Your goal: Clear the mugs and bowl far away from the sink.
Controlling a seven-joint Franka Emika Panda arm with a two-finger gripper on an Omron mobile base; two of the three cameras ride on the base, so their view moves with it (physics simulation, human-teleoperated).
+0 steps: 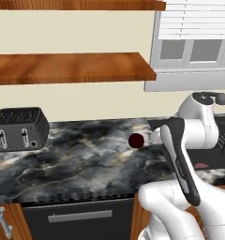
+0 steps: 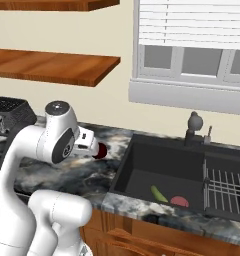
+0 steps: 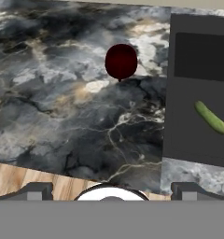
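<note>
**Marbled counter beside the sink, with one dark red fruit and the arm raised above**

Marbled black-grey stone counter [image 1: 86,154] runs along a cream wall, below two wooden shelves [image 1: 72,68] and a window with white blinds [image 2: 192,25]. At the counter's left end stands a dark toaster [image 1: 19,129]; beneath the counter edge sit a dark appliance front with a silver handle [image 1: 79,216] and wooden cabinet doors.

The dark red fruit [image 3: 121,61] rests on the stone, near the left rim of the sink [image 2: 162,175] but apart from it. In the left base view the fruit [image 1: 136,140] appears just left of the arm's forearm; in the right base view it [image 2: 100,151] is partly hidden behind the white wrist.

The sink is a dark recessed basin with a dark faucet [image 2: 194,127] at its back edge. On the basin floor lie a green elongated vegetable [image 3: 211,117] and a pink-red item [image 2: 179,201], near one another. A wire rack [image 2: 224,187] occupies the basin's right part.

The gripper [image 3: 112,192] hangs over the front edge of the counter, its two dark fingertips [image 3: 37,191] spread wide at the bottom of the hand view, released and holding nothing. The fruit lies well ahead of it, untouched.
</note>
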